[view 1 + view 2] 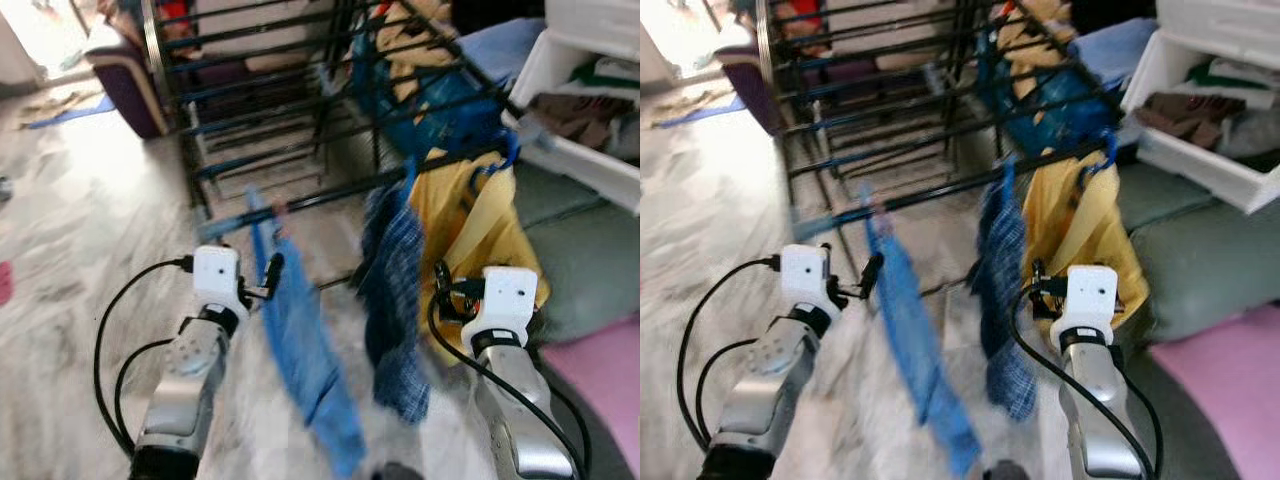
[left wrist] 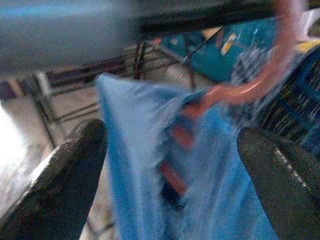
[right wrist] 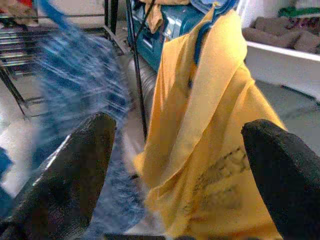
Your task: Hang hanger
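Care matters here: the left gripper [image 1: 268, 275], jaws spread around the orange plastic hanger [image 2: 235, 90] in light-blue cloth [image 1: 300, 350], should draw clear without lifting its hook off the black metal rack rail [image 1: 330, 195], while the right gripper [image 1: 445, 290] hangs released.

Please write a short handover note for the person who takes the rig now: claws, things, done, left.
Left claw: open, at the blue garment with its orange hanger.
Right claw: open, facing the yellow garment.
Blue, checked and yellow garments hang along the drying rack's front rail, the yellow one on a blue hanger.
Left: check that the orange hook is seated; blur hides it.
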Robot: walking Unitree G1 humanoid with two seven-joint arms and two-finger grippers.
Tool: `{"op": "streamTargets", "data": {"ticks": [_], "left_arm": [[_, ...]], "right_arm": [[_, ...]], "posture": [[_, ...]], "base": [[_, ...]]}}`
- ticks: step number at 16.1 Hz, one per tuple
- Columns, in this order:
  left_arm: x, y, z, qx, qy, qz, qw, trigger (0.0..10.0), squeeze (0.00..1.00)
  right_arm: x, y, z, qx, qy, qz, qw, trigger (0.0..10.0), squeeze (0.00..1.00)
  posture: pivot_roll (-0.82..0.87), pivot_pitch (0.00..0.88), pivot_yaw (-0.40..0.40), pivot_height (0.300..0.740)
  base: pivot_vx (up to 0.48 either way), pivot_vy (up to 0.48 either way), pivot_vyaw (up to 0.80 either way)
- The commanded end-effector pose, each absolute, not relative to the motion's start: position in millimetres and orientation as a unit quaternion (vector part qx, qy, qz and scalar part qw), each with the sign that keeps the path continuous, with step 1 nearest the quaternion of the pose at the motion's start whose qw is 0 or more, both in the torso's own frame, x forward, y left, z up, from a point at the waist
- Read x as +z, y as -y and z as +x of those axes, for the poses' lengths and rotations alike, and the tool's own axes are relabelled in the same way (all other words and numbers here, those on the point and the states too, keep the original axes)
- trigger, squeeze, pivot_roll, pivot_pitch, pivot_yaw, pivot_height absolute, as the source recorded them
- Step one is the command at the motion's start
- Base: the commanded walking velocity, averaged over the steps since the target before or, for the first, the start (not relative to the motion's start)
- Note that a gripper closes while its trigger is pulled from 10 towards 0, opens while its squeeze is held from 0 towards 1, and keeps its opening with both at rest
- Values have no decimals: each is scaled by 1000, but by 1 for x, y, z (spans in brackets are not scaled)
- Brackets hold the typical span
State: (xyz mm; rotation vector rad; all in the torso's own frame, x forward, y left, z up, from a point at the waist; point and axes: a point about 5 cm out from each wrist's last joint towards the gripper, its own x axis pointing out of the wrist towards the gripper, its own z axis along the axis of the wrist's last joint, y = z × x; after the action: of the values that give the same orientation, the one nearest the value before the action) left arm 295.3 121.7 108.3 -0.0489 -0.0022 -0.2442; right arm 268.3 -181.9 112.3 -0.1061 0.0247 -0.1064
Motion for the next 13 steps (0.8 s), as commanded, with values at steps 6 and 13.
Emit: {"op": "streamTargets", "data": {"ticks": [6,13], "left_arm": [[105,-130,292,-108,-3,-6,994,10000,0],[105,-130,294,-112,-5,0,994,10000,0]], "right_arm": [[104,170,266,-1,-35,-55,998,10000,0],[95,184,281,-19,-79,-55,995,10000,0]], "posture": [[-71,101,52,740],[-61,91,53,740]], "base": [[0,0,133],[0,0,303]]}}
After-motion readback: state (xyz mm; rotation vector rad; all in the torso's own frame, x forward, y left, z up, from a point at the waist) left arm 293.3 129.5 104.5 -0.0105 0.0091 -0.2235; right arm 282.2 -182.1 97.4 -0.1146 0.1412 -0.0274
